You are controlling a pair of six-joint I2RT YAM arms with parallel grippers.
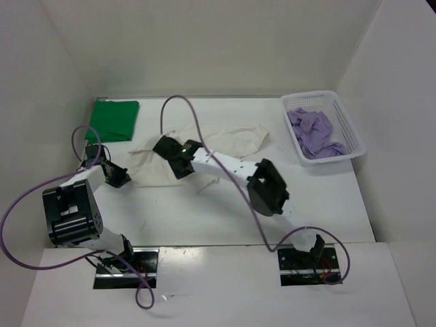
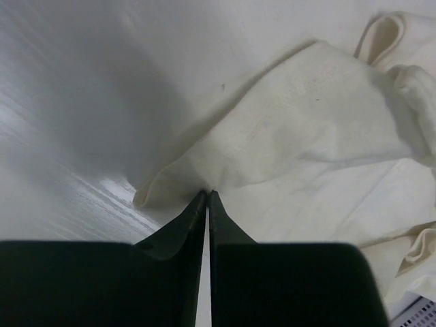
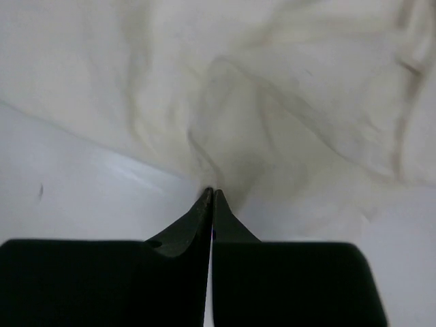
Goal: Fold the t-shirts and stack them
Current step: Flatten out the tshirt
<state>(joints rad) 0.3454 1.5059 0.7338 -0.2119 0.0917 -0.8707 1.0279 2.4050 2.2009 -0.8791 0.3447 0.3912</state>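
From above, a cream t-shirt [image 1: 231, 139] is lying crumpled across the middle of the white surface [image 1: 204, 218], spreading toward the upper right of the frame. A green t-shirt [image 1: 114, 119] is sitting folded flat at the upper left, close to the cream one. A lavender t-shirt [image 1: 315, 133] is lying bunched inside a white mesh basket [image 1: 354, 139] at the upper right.

My left tool [image 2: 207, 194] is reaching in at the cream t-shirt's left end. In its wrist view the two dark fingers are pressing together at the centre of the frame, their tips pinching a rounded fold at the cloth's edge.

My right tool [image 3: 210, 192] is reaching across to the middle of the same shirt. In its wrist view the fingers are closing tight together at the centre, and creases in the cloth are gathering toward the tips, which are gripping a small pucker of fabric.
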